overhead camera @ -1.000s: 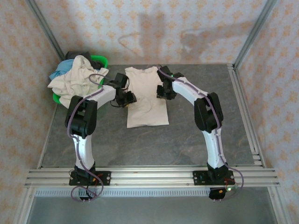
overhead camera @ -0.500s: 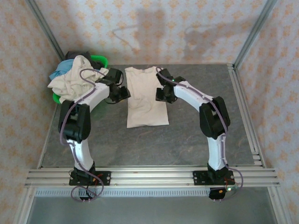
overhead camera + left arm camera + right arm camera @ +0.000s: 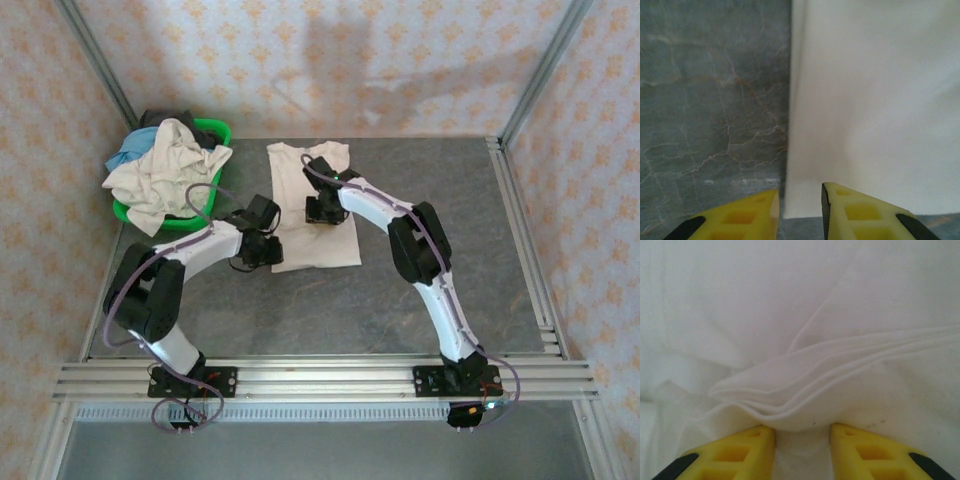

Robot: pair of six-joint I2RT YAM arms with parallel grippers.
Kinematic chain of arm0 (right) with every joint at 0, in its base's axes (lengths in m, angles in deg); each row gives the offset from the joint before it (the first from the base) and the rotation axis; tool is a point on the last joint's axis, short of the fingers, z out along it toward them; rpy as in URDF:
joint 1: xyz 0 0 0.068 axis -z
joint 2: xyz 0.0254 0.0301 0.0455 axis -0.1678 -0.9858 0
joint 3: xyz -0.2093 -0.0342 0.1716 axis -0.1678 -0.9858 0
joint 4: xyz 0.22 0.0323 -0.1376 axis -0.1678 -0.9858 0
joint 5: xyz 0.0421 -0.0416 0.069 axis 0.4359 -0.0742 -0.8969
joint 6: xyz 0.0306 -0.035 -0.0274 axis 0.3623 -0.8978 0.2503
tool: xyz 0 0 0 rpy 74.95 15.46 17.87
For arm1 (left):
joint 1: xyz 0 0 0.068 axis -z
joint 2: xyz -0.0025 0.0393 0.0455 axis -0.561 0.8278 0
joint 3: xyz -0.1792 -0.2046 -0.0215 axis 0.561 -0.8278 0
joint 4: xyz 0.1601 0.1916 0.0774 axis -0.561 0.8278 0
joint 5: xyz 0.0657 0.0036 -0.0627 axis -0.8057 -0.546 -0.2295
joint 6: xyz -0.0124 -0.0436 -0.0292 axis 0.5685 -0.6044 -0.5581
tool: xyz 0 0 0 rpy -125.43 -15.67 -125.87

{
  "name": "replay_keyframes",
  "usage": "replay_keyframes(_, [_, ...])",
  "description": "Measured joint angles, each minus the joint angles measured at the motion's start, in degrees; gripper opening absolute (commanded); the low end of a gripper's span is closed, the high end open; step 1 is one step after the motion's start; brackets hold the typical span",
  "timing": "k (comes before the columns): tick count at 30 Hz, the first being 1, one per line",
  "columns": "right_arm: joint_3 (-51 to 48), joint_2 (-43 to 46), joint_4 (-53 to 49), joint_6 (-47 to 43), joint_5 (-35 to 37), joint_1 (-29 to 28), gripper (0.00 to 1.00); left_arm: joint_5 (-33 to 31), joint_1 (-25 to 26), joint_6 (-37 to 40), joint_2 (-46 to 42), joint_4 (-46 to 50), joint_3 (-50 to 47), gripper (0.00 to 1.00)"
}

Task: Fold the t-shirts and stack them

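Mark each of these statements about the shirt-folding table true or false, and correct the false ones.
1. The cream t-shirt lies spread on the table, outside the green basket. True.
2. The green basket is empty. False: a heap of shirts fills it and spills over its rim.
3. The left gripper has its fingers apart, astride the cream t-shirt's side edge near a corner. True.
4. The right gripper is over bare table. False: it is on the cream t-shirt, with cloth bunched into folds just ahead of its fingers.
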Motion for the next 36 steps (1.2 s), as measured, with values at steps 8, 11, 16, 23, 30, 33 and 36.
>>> replay_keyframes(8, [3.93,-2.40,-1.55,5.77,6.36,-0.02,0.38,-0.46,-0.04,-0.33,2.51,-2.27,-1.44,0.14])
replay_keyframes(11, [1.88,-1.18,-0.39,6.43,6.47,-0.02,0.38,-0.44,0.04,0.04,2.01,-2.58,-1.53,0.14])
replay_keyframes(16, [-11.43,8.09,4.17,6.43,5.92,-0.04,0.40,-0.81,0.04,1.53,0.11,1.25,1.29,0.31])
replay_keyframes(23, [-27.76,20.92,11.89,6.43,5.53,-2.19,0.40,-2.49,-0.20,4.63,5.64,3.54,19.15,0.31])
replay_keyframes(30, [-37.83,22.47,15.61,6.40,6.16,-2.84,0.39,-6.03,-2.32,10.60,23.23,7.10,35.69,0.35])
replay_keyframes(33, [-40.09,23.34,18.25,6.40,6.27,-2.62,0.38,-7.80,-2.82,12.22,28.35,9.33,39.43,0.35])
replay_keyframes(36, [-42.80,24.44,21.11,6.43,6.62,-2.64,0.37,-7.96,-3.43,13.22,30.86,11.15,41.64,0.35])
